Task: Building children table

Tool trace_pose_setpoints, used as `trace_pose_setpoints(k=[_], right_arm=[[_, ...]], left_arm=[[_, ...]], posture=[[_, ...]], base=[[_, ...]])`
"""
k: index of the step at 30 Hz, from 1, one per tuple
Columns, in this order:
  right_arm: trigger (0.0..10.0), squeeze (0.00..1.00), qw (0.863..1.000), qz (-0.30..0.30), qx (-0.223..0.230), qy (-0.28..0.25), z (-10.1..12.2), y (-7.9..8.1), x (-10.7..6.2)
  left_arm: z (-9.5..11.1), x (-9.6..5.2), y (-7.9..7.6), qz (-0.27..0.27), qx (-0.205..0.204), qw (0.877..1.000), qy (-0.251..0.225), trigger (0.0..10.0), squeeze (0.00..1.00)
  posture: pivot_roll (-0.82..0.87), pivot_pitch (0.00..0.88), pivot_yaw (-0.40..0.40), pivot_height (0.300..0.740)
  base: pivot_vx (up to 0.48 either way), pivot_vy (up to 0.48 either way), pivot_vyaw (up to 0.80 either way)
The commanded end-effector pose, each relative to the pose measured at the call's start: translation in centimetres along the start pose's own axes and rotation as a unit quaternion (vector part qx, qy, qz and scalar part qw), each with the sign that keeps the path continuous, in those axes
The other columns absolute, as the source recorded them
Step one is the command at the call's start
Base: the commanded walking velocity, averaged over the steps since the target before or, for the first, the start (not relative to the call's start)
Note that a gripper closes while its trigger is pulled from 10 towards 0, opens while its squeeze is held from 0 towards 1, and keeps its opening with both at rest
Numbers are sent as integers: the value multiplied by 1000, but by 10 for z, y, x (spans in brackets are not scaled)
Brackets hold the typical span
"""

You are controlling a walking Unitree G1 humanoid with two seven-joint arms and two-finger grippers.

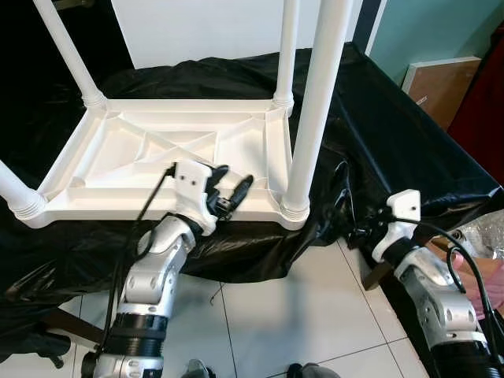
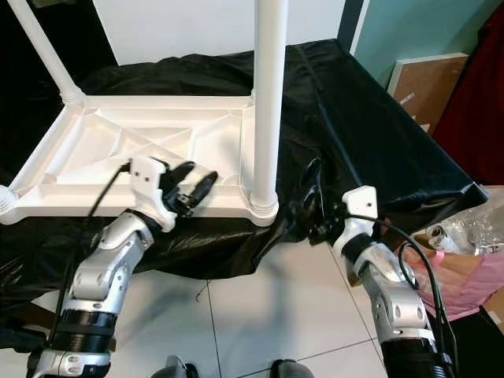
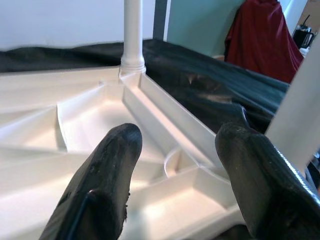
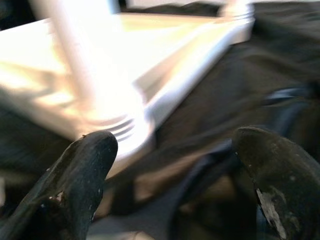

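A white plastic children's table [image 1: 94, 214] lies upside down on a surface draped in black cloth [image 1: 378, 134]. Legs stand up at its far left [image 1: 67, 51], far right [image 1: 287, 47] and near right [image 1: 315, 102] corners, and a fourth leg [image 1: 16, 193] shows at the near left edge. My left gripper [image 1: 234, 179] hovers open over the table's near rim, left of the near right leg, holding nothing. My right gripper [image 2: 319, 224] is open over the cloth's front edge, to the right of that leg [image 4: 85, 65], apart from it.
White floor tiles [image 1: 291, 307] lie below the cloth's front edge. A brown board [image 1: 441, 87] and red fabric [image 1: 484, 102] stand at the right, and a pink item with clear plastic [image 1: 472, 276] sits near my right arm. A white panel [image 1: 205, 27] is behind the table.
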State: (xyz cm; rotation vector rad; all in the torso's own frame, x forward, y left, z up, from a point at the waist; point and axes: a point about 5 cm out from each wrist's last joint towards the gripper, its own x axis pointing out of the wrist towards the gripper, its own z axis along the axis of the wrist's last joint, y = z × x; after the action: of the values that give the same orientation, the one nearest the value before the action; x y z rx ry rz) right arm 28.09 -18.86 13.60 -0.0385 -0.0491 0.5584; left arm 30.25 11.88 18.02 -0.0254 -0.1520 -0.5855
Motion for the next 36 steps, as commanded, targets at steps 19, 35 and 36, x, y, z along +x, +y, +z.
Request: trace_pose_setpoints(k=[19,35,36], right_arm=[[10000,0,994,109,-9,-11,12,16,53],[0,0,993,116,-25,-10,9,23,87],[0,0,993,116,-25,-10,9,23,87]], left_arm=[[-1,-17,-49,-94,37,995,25,10000,0],[-8,-15,-68,-123,47,991,35,10000,0],[-8,-15,-68,-123,47,991,35,10000,0]], posture=[[-9,138,-17,740],[21,82,-37,740],[21,82,-37,740]], base=[[0,0,0],[0,0,0],[0,0,0]])
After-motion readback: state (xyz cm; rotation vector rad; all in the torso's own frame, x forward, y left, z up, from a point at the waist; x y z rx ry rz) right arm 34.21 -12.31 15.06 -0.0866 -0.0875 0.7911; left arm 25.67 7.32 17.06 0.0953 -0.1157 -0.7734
